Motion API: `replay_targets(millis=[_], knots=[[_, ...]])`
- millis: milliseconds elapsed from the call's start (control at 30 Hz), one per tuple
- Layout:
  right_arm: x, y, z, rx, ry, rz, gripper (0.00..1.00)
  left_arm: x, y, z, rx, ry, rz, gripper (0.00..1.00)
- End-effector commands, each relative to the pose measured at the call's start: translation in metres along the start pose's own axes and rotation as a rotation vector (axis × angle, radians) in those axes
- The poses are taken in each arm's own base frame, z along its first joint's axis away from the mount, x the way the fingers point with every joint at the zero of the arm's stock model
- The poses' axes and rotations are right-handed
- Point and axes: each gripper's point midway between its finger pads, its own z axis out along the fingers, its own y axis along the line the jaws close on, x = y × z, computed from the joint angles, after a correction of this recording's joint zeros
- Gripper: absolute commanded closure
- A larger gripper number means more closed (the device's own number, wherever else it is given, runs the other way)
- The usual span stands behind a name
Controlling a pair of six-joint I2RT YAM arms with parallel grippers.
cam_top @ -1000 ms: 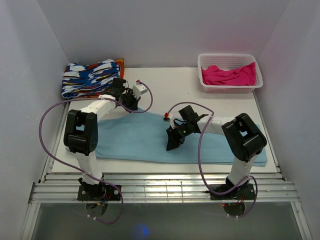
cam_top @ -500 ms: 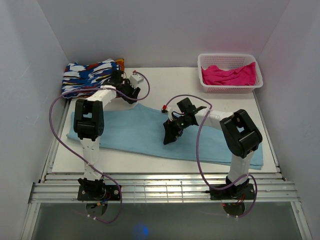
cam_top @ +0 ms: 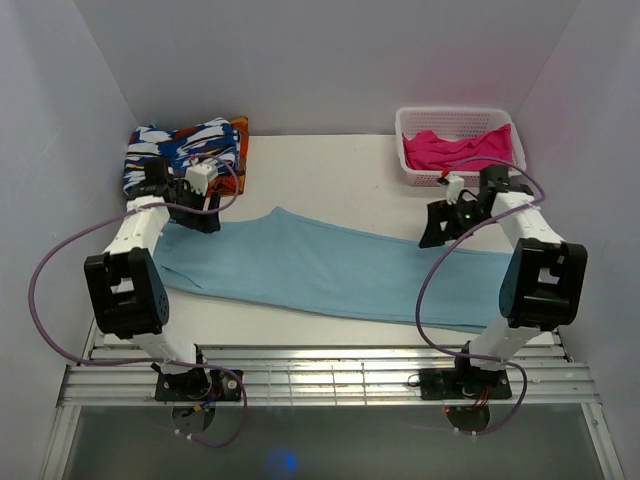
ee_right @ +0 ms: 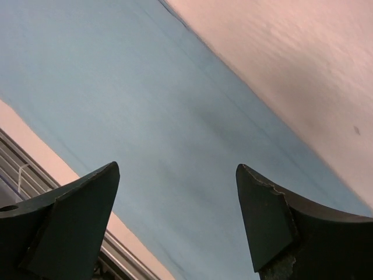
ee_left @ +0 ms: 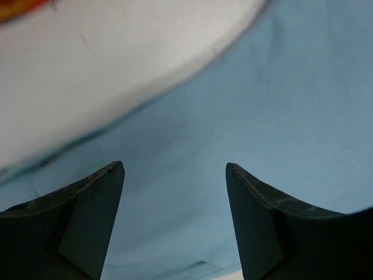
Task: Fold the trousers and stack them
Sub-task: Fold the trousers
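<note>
Plainly at the laying-out step, with no crosswise fold made yet. Find the trousers (cam_top: 330, 270) spread flat as one long light-blue band across the white surface (cam_top: 350, 170), reaching from the far left, just in front of the patterned folded cloth (cam_top: 185, 150), down to the near right beside the right arm's base. Cannot tell a single layer from legs laid one on the other.

Left gripper (cam_top: 205, 218) released and empty, jaws wide, hanging low over the left end of the trousers close to their far edge. Same told by the left wrist view: nothing but blue cloth between the two fingers, bare surface beyond. Right gripper (cam_top: 430, 235) likewise released and empty, poised at the far edge of the right end, near the white basket (cam_top: 458, 110) with the pink garment (cam_top: 460, 150) inside.

Judged from this: flattening about done, folding not begun, stacking well off. Next, probably: lower each gripper to its own end, pinch the cloth edge without dragging it, then lift and carry one end over onto the other to halve the length. Calls for a clean bite on thin, limp fabric lying flush on the surface, and for both layers caught if doubled. Afterwards, likely a second fold, then a place on or beside the patterned pile.
</note>
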Motion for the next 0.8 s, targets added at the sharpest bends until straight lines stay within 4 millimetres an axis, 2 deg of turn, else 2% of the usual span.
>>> replay_targets(millis=[0,33,67,133,167,300,400,433,500,533,600,633,700,733,767], knots=[[0.067,-0.004,-0.033,0.051,0.168,0.104,0.14,0.051,-0.028,-0.004,0.01,0.1,-0.026,0.19],[0.078,-0.014,-0.041,0.089,0.184,0.134,0.14,0.071,-0.035,-0.001,0.023,0.136,-0.053,0.19],[0.093,-0.016,-0.041,0.101,0.219,0.157,0.14,0.077,-0.037,-0.002,0.023,0.144,-0.067,0.19],[0.109,-0.028,-0.039,0.144,0.266,0.167,0.14,0.093,-0.037,-0.001,0.003,0.166,-0.103,0.2],[0.116,-0.033,-0.036,0.152,0.281,0.178,0.15,0.094,-0.038,-0.002,0.0,0.163,-0.127,0.2],[0.119,-0.077,-0.015,0.208,0.321,0.187,0.16,0.097,-0.047,-0.005,0.01,0.163,-0.191,0.2],[0.102,-0.102,-0.004,0.22,0.305,0.203,0.18,0.094,-0.052,-0.007,0.022,0.153,-0.234,0.2],[0.078,-0.115,-0.007,0.247,0.26,0.172,0.18,0.091,-0.055,-0.009,0.034,0.139,-0.241,0.2],[0.062,-0.125,0.003,0.238,0.26,0.171,0.17,0.089,-0.058,-0.01,0.043,0.129,-0.257,0.2],[0.035,-0.133,-0.001,0.253,0.217,0.139,0.18,0.087,-0.059,-0.011,0.042,0.127,-0.277,0.19],[0.023,-0.129,0.007,0.221,0.225,0.131,0.18,0.083,-0.058,-0.011,0.035,0.114,-0.298,0.19],[0.007,-0.131,0.003,0.233,0.199,0.109,0.18,0.082,-0.059,-0.011,0.035,0.113,-0.318,0.19],[-0.005,-0.119,-0.006,0.215,0.172,0.095,0.17,0.079,-0.058,-0.012,0.031,0.106,-0.328,0.19],[-0.01,-0.113,-0.012,0.215,0.152,0.085,0.17,0.08,-0.057,-0.012,0.022,0.11,-0.332,0.19],[-0.007,-0.107,-0.018,0.216,0.148,0.088,0.16,0.08,-0.055,-0.013,0.013,0.11,-0.325,0.18]])
